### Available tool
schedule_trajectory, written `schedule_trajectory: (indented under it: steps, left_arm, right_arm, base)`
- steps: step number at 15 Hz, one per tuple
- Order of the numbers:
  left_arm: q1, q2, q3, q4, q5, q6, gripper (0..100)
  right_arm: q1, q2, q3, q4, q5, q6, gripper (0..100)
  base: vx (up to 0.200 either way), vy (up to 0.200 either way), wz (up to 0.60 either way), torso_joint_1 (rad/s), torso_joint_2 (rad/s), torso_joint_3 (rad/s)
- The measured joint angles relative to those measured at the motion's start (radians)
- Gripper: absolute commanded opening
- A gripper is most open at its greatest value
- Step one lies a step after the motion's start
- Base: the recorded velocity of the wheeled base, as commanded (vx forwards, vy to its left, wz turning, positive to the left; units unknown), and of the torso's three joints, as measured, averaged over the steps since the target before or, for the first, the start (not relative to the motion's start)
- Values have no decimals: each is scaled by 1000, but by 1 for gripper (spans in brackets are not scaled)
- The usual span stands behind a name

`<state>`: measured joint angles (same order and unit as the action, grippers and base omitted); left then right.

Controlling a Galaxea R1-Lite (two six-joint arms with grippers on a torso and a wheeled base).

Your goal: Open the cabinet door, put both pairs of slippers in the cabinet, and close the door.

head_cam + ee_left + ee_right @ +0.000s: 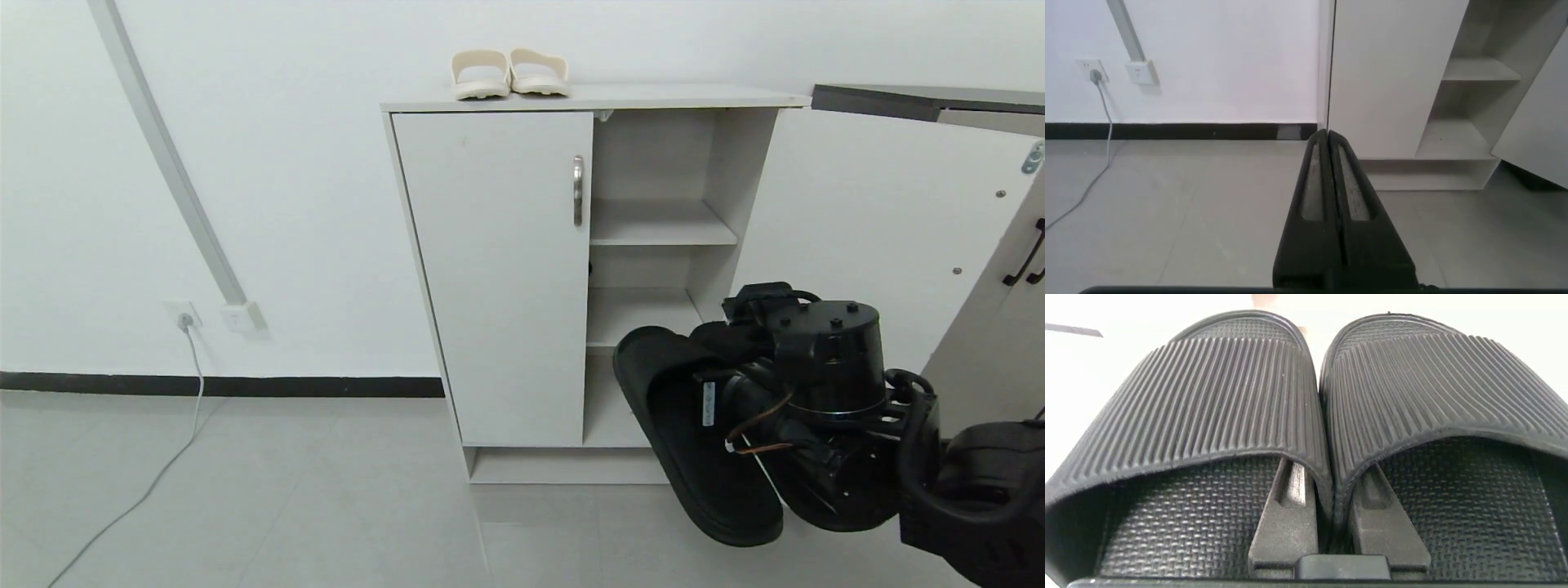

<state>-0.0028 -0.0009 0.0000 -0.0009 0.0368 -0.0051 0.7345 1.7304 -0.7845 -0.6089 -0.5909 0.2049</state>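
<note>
Black slippers pinched side by side in my right claw, open cabinet just beyond it, cream slippers high above on top, left claw fingers pressed together

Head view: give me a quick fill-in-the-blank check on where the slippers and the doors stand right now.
The cream slippers sit on ___ of the cabinet.
The black slippers are clamped in the jaws of the ___ arm.
The cabinet's left door is ___.
The left gripper holds ___.
Missing words: top; right; closed; nothing.
</note>
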Motion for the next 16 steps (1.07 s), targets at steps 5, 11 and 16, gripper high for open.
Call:
schedule_trajectory:
  steps: [5,11,16]
  left_arm:
    - [-1,-1,0,0,-1,4,0]
    - [0,-1,0,0,-2,5,0]
    - [0,-1,0,0,-2,4,0]
  right_arm:
    - [13,120,-136,-6,-154,38,0]
    - [53,216,-211,1,-192,71,0]
    - [51,230,-208,-3,-206,71,0]
  base:
    - [0,-80,0,2,2,2]
    - [0,-200,0,4,2,1]
    - [0,0,0,0,0,0]
